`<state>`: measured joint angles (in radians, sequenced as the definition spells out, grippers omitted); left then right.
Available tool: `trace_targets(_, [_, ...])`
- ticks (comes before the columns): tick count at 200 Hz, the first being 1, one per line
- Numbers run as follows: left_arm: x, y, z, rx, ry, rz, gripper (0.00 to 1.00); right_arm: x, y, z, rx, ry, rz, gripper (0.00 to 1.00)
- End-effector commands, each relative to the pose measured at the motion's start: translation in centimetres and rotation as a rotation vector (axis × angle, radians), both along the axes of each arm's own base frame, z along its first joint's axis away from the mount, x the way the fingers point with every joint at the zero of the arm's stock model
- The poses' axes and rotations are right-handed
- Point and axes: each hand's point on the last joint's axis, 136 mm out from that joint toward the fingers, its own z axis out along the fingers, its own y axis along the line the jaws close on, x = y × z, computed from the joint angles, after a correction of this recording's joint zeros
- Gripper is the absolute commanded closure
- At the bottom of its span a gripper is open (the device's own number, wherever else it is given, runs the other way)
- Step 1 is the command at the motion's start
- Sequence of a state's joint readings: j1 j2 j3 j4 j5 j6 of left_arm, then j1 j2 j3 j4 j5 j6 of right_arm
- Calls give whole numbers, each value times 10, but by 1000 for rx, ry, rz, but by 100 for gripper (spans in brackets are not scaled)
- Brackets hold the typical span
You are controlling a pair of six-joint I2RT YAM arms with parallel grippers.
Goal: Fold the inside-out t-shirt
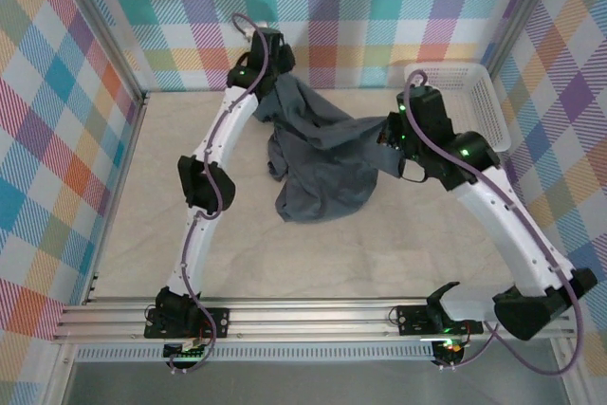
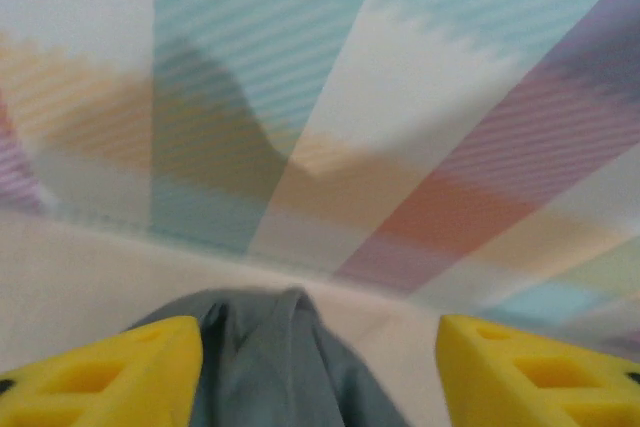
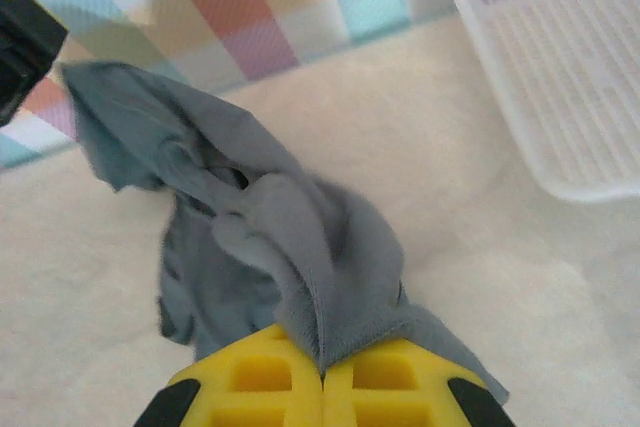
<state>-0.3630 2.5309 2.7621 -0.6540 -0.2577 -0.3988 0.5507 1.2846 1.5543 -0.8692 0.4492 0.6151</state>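
Yellow fingers [image 3: 260, 382] of the right gripper [image 3: 322, 375] clamp a bunched fold of the inside-out t-shirt [image 1: 318, 154], which drapes mid-table. The left gripper [image 2: 320, 372], stretched out to the shirt's eleven o'clock, stands open astride loose cloth. Likely still the spreading step — next calls for a fresh left grasp on an edge.

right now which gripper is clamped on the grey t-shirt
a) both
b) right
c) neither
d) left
b: the right gripper has its yellow fingers pressed together on a fold of the grey t-shirt, while the left gripper has its fingers wide apart with the cloth loose between them.
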Motion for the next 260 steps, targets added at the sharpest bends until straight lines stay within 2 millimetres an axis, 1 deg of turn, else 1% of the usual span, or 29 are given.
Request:
trace_targets(1, [-55,21,107,-21,-75,-22,34,-4,-9,11,19,8,-51,100])
trace_targets(3, [-58,22,102,-17,-54,-25,34,-3,-8,11,19,10,-48,100])
trace_targets(7, [-68,25,103,-19,-24,-26,34,-1,-6,10,18,13,-44,100])
trace_targets(12, [-81,28,97,-27,26,-20,35,0,-4,9,18,15,-39,100])
trace_targets(24, [-114,28,76,-80,148,-35,36,4,-2,5,19,18,-36,100])
trace_targets(29, [-131,26,63,-112,193,-51,36,5,-1,4,22,19,-35,100])
trace_targets(31, [-136,25,67,-135,184,-59,37,6,0,3,23,20,-32,100])
trace_targets(34, [-147,24,50,-150,223,-62,37,6,1,1,25,23,-28,100])
trace_targets(44, [-182,27,22,-236,276,-51,38,8,5,-3,33,28,-13,100])
trace_targets(45, [-185,27,25,-248,269,-50,38,8,6,-3,34,30,-11,100])
trace_targets(46, [-187,28,16,-251,286,-44,38,8,6,-4,35,31,-9,100])
trace_targets(50, [-204,32,2,-275,320,-32,39,9,7,-5,38,33,-6,100])
trace_targets(55, [-221,35,-14,-305,353,-15,40,9,10,-7,44,36,2,100])
trace_targets(58, [-229,37,-19,-316,367,-10,41,9,10,-8,46,38,4,100])
trace_targets(60, [-236,39,-30,-320,395,4,42,10,11,-9,48,39,7,100])
trace_targets(72, [-273,44,-66,-325,495,17,47,10,14,-12,56,46,21,100])
trace_targets(90, [-315,38,-111,-319,625,-11,50,12,18,-15,53,53,41,100])
trace_targets(104, [-335,28,-139,-325,689,-54,52,13,20,-19,52,63,50,100])
trace_targets(120, [-342,9,-158,-358,717,-122,52,13,25,-22,61,75,65,100])
trace_targets(134, [-339,-5,-167,-356,720,-154,50,13,27,-25,71,83,73,100])
trace_targets(173, [-324,-21,-200,-337,771,-185,47,10,27,-33,72,99,77,100])
trace_targets(187, [-324,-25,-215,-339,813,-190,48,7,25,-35,62,108,75,100])
trace_targets(203, [-328,-25,-231,-336,859,-175,53,6,22,-35,56,106,66,100])
trace_targets(215, [-332,-12,-241,-292,886,-118,65,4,19,-33,55,99,61,100])
trace_targets(227, [-334,-1,-243,-265,895,-77,83,3,17,-29,58,84,55,100])
trace_targets(238, [-334,5,-238,-268,890,-62,99,2,14,-25,59,74,45,100])
trace_targets(247, [-333,11,-228,-264,869,-51,100,1,12,-18,67,59,38,100])
trace_targets(254, [-330,15,-213,-253,833,-53,100,0,11,-11,76,44,33,100])
trace_targets(260, [-326,18,-195,-241,791,-59,100,-1,9,-2,84,23,29,100])
